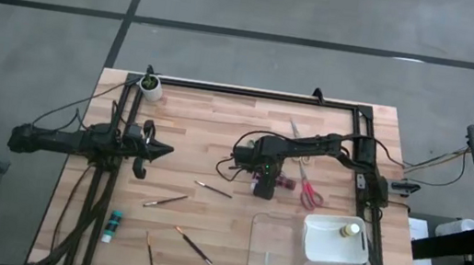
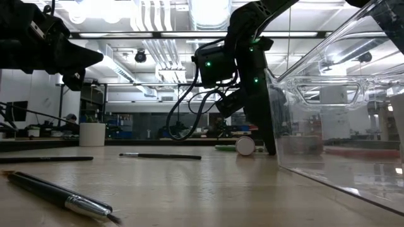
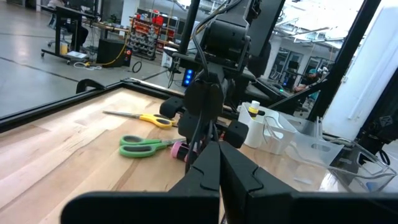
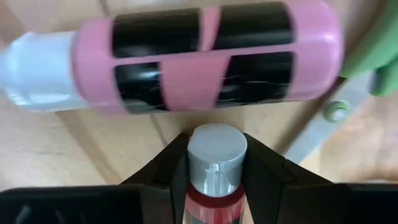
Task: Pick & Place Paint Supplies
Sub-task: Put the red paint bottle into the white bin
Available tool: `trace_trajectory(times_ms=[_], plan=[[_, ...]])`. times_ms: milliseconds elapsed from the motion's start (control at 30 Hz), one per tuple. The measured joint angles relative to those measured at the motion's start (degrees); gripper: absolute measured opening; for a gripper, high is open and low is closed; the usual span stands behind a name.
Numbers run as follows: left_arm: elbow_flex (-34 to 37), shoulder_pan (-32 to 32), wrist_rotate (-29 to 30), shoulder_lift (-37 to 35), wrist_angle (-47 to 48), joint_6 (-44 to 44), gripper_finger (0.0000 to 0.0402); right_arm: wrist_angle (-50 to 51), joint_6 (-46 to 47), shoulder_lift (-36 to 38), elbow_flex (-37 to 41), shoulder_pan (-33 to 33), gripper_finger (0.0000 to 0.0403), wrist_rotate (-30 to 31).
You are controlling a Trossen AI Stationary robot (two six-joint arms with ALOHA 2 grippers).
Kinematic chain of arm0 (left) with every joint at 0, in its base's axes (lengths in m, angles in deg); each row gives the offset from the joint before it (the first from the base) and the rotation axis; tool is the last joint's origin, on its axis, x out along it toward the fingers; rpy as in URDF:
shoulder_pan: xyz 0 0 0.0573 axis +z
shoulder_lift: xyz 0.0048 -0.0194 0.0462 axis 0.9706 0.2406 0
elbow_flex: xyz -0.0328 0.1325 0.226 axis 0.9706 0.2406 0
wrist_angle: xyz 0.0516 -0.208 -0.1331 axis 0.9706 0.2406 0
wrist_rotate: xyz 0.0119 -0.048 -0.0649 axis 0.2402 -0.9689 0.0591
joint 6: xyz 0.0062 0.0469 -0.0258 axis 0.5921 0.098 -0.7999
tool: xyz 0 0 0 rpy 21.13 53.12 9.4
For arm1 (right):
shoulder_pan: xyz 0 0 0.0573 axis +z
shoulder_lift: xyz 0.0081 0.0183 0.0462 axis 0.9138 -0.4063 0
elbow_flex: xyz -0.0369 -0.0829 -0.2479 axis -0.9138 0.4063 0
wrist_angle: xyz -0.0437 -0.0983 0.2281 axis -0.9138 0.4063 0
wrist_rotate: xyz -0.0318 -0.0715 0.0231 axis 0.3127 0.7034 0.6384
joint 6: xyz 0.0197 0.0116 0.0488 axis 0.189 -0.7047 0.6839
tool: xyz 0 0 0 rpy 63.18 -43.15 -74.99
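Right jaws (image 4: 211, 163) pinched around a red bottle (image 4: 211, 171), pink bottle (image 4: 205, 59) lying just at 12 o'clock. Left jaws (image 1: 160, 150) pressed together, hovering at 9 o'clock over the surface (image 1: 208, 138).

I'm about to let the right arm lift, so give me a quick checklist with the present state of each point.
1. Right claw closed on the red bottle: ok, cap sits between the fingers.
2. Pink bottle free of the claw: ok, it lies on the table just ahead.
3. Green scissors clear of the grip: ok, beside the pink bottle.
4. Tray has open room: ok.
5. Left claw out of the way: ok, shut, over the table's left side.
6. Grip firm enough: cannot tell.
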Motion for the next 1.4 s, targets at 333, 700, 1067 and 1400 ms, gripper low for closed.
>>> trace_trajectory(times_ms=[333, 700, 1067, 1400], plan=[[0.00, -0.02, 0.00, 0.01, 0.00, 0.00, 0.0000, -3.47, 4.40, 8.65, 0.85, 0.59, 0.0108, 7.27], [0.01, -0.02, 0.00, 0.00, 0.02, 0.00, 0.0000, -30.40, 6.81, 29.36, 19.18, 4.86, 0.0108, 23.32], [0.02, -0.02, 0.00, 0.00, 0.00, 0.00, 0.0000, -75.04, 3.51, 43.85, 48.86, 6.92, 0.0108, 28.37], [0.00, -0.02, 0.00, 0.02, 0.00, 0.00, 0.0000, -105.81, -0.01, 43.50, 65.15, 8.65, 0.0108, 28.09]])
